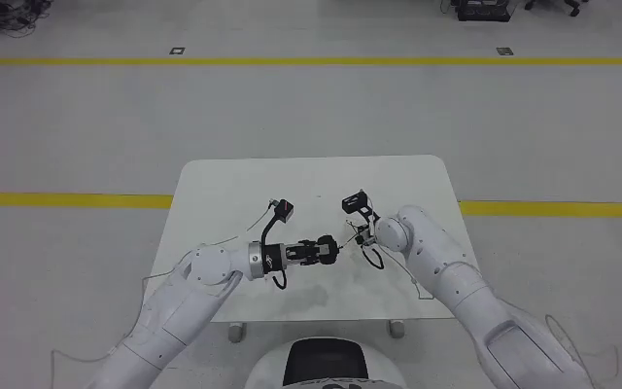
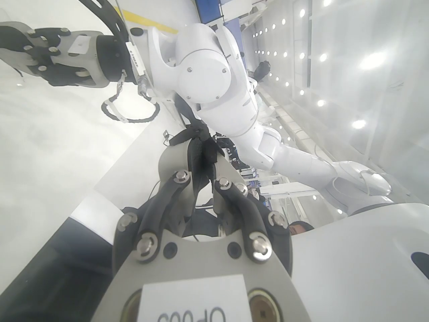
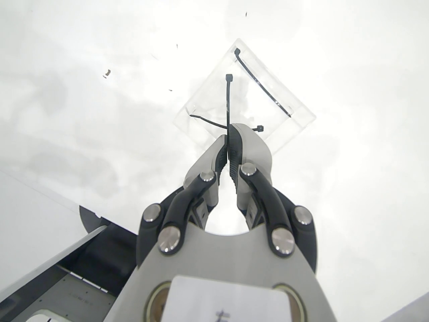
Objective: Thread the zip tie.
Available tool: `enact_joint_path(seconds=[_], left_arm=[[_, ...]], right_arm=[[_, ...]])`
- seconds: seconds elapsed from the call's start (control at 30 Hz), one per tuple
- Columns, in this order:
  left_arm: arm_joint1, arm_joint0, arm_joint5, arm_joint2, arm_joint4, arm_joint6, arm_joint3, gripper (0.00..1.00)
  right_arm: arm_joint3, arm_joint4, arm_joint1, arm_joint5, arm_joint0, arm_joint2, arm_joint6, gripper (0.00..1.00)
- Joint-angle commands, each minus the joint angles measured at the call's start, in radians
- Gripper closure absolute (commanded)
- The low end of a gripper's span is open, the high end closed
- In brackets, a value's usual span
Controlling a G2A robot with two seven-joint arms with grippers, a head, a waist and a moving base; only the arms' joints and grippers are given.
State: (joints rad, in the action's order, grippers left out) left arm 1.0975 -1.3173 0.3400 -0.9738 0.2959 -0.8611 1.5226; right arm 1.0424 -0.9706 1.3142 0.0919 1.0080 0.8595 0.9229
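Observation:
A black zip tie stands out from the fingertips of my right gripper, which is shut on its strap; the tie's head points away from the wrist. Beneath it lies a clear square tray holding two more black zip ties. My left gripper hangs above the table with its fingers pressed together, and I cannot make out anything between them. From above, the left gripper and right gripper face each other closely over the front half of the white table.
The right arm's wrist and its looped cable sit just beyond the left gripper. The table's near edge runs right under both arms. Small dark specks lie on the table surface.

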Motion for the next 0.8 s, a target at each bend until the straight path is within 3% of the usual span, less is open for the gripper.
enact_joint_path(seconds=[0.0, 0.77], left_arm=[[0.0, 0.0, 0.0, 0.0, 0.0, 0.0, 0.0, 1.0], [0.0, 0.0, 0.0, 0.0, 0.0, 0.0, 0.0, 1.0]], right_arm=[[0.028, -0.007, -0.008, 0.0, 0.016, 0.016, 0.006, 1.0], [0.225, -0.045, -0.056, -0.009, 0.149, 0.135, -0.034, 1.0]])
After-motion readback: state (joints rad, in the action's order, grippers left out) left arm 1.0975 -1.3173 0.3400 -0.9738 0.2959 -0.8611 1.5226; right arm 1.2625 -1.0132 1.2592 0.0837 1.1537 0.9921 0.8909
